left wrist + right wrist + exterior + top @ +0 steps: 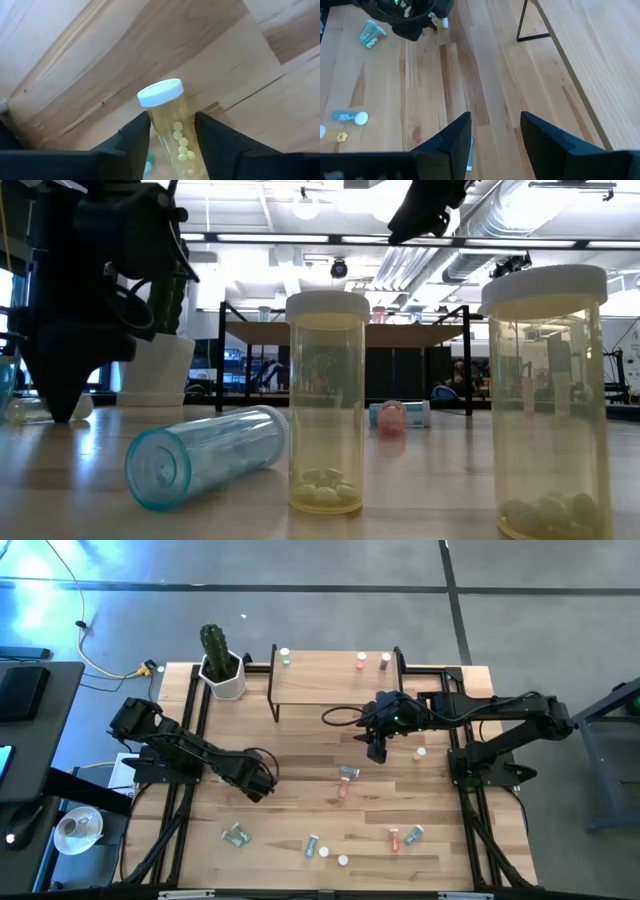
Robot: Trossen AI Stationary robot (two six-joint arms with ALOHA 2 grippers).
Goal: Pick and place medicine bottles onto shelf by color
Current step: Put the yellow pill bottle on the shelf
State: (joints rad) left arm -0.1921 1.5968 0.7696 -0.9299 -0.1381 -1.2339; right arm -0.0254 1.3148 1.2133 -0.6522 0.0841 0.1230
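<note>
1. Seven medicine bottles sit nearest the table's front edge. Two yellow bottles (327, 405) stand upright with white caps and hold pills. One capped teal bottle (205, 455) lies on its side just beside them. Two green bottles lie off to the left. One pink bottle (394, 838) and one more teal one (413, 834) lie side by side to the right.
2. One bottle is held: the left gripper (262, 785), low over the left middle of the table, has its fingers pressed against both sides of a capped yellow pill bottle (176, 132).
3. Three bottles occupy the middle of the table. A lying teal bottle (348, 772) and a lying pink bottle (343, 790) are close together. A single white-capped bottle (420, 752) stands well to their right.
4. One right gripper (377, 750) hangs above the table just in front of the shelf, its fingers spread with nothing between them.
5. One shelf (330, 680) stands at the far edge and carries three bottles. A greenish one (285, 657) is at its left end, and a pink one and a purple one are close together towards its right.
6. One cactus pot (225, 680) stands at the far left, just beside the shelf.
</note>
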